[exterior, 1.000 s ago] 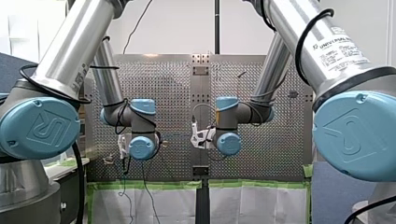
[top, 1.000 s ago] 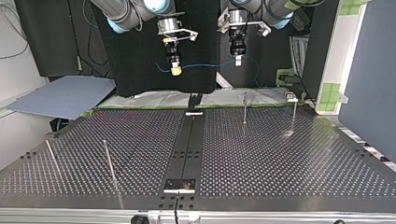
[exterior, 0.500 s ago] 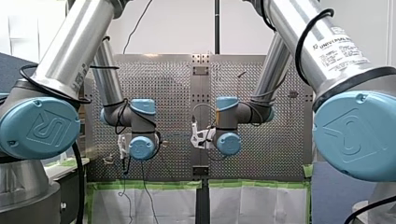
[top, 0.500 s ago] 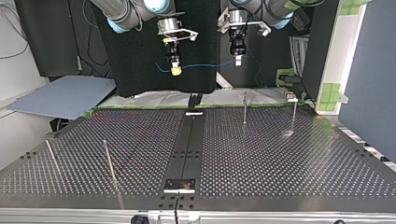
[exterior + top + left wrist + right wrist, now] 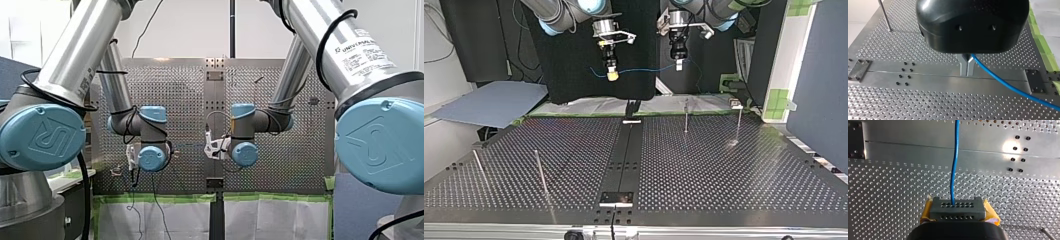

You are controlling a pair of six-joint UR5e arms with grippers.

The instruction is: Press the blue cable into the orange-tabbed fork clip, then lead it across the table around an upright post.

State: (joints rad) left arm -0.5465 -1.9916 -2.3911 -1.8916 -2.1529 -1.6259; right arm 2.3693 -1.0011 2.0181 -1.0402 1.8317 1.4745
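I hold the blue cable (image 5: pixel 644 70) aloft at the top view's twelve o'clock, above the counter (image 5: pixel 724 170). My left gripper (image 5: pixel 679 64) and right gripper (image 5: pixel 612 75) both pinch it, probably to give a straight span for pressing down.

Upper centre, well above perforated table (image 5: pixel 724 190): blue cable (image 5: pixel 644 70) strung nearly level between two grippers; right gripper (image 5: pixel 612 75), yellow-padded, clamped on it left of middle; left gripper (image 5: pixel 679 65) pinching it right of middle; short loose end left of right gripper; upright posts (image 5: pixel 686 116) mid-right, two more lower left; dark centre strip (image 5: pixel 626 155) down table middle; blue-grey sheet (image 5: pixel 494 102) at left.
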